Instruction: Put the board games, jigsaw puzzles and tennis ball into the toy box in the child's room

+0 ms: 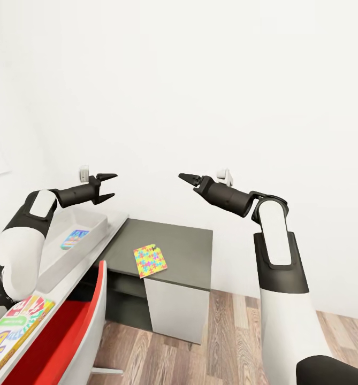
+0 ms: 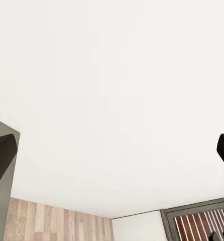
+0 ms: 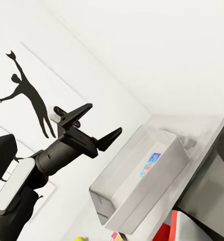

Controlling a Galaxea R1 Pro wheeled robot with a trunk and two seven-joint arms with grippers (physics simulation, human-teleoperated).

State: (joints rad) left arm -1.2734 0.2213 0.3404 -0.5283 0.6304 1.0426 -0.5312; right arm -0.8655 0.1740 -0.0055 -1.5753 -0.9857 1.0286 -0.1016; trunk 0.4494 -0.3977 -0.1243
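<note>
While both arms hover raised, one toy box sits far left on the table holding one puzzle; one Skip-Bo box near left; one puzzle on dark desk. Left gripper fingers spread, empty; right gripper fingers spread, empty.

Multicoloured patchwork jigsaw puzzle — dark grey desk — red chair

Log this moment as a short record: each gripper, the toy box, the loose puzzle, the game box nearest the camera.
left gripper: open, empty, raised above the toy box
right gripper: open, empty, raised above the dark desk
toy box: on the pale table, something colourful lying inside
jigsaw puzzle: flat on the dark desk, outside the box
SKIP BO board game: on the pale table, outside the box
</note>
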